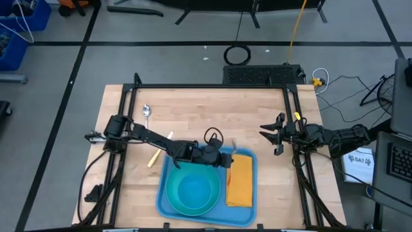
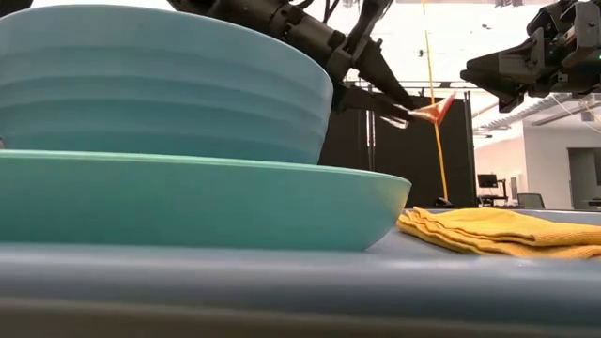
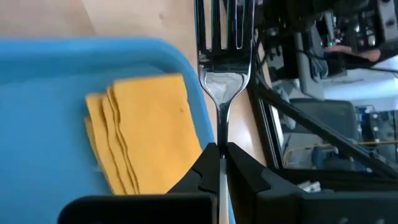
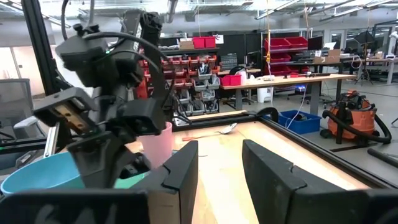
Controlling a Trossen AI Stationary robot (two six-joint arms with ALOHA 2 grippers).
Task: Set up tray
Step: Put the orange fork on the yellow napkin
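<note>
The blue tray (image 1: 222, 207) (image 3: 50, 93) lies at the table's near edge. On it a teal bowl (image 2: 160, 84) sits in a teal plate (image 2: 188, 202) (image 1: 191, 193), with a folded yellow napkin (image 1: 239, 180) (image 3: 149, 130) lying flat to their right. My left gripper (image 1: 226, 158) (image 3: 221, 149) hovers over the tray's far right part, shut on a metal fork (image 3: 225, 68) (image 2: 413, 115). My right gripper (image 1: 277, 133) (image 4: 219, 168) waits open above the table's right side, touching nothing. My left gripper pinches the fork's handle (image 3: 221, 140) between its two fingers. The fingers slant down from the table's left, and the fork runs across them, its tines (image 3: 227, 25) pointing toward the table's far side. The fork is lifted clear, above the tray's far rim by the napkin's far end.
A spoon (image 1: 147, 111) (image 4: 221, 130) lies on the table's far left part. A pale yellow utensil (image 1: 154, 156) lies left of the tray under my left arm. A pink cup (image 4: 155, 146) stands by the bowl. Bare wood lies between the tray and my right arm.
</note>
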